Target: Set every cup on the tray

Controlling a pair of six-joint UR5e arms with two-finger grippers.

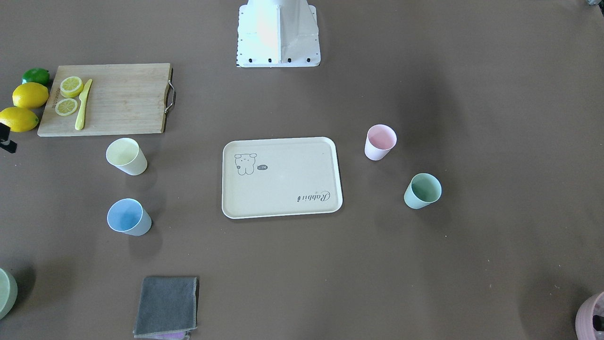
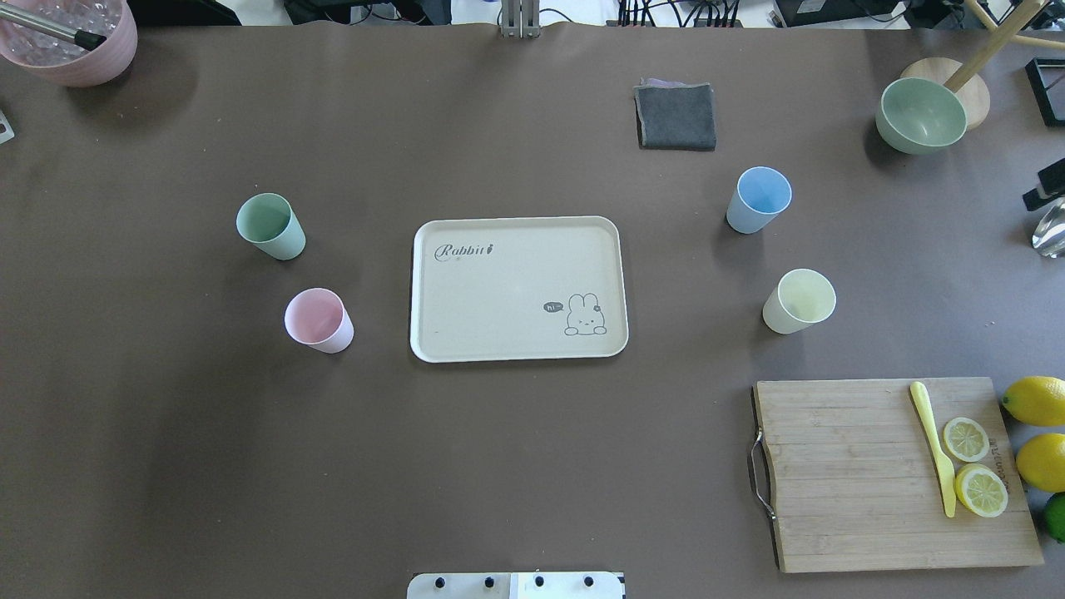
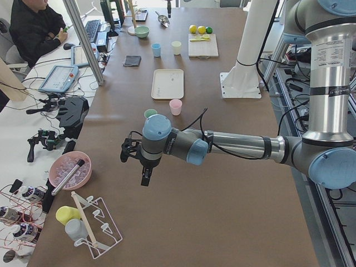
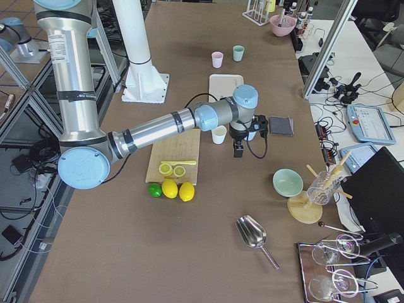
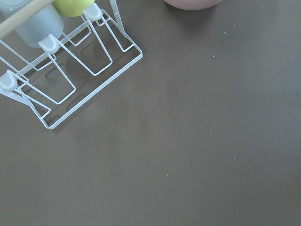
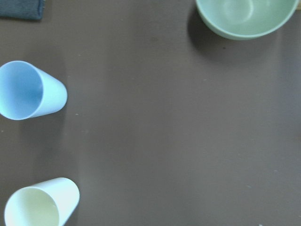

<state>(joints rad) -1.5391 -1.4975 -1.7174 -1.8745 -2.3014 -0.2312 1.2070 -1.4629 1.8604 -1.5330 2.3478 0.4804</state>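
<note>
A: What is found on the table (image 2: pixel 532 466), from the biggest thing down?

B: The tray (image 2: pixel 499 291) is laid flat in the middle, and nothing is carried on it. Four cups are stood upright around it, none touching it. The green cup (image 2: pixel 270 226) and the pink cup (image 2: pixel 319 320) are on the robot's left side. The blue cup (image 2: pixel 759 200) and the yellow cup (image 2: pixel 799 301) are on its right side.

A: Which step is in hand, then?

B: It is judged to be the very first one. No cup has been picked up yet, so all four are left to be moved.

A: And the grippers?

B: The left gripper (image 3: pixel 146 181) is hung above bare table near a wire rack (image 5: pixel 70 70), well apart from the green and pink cups. The right gripper (image 4: pixel 238 150) is held above the table near the yellow and blue cups. Both of these, and a bowl (image 6: pixel 244 19), are shown in its wrist view. Whether the jaws are wide or narrow cannot be told, because the grippers are seen only in the side views.

A: What is called for next?

B: Probably one cup should be chosen, perhaps the yellow one, as it is near the right gripper. The gripper would be lowered over the cup's wall and closed gently. Then the cup would be carried to the tray.
</note>
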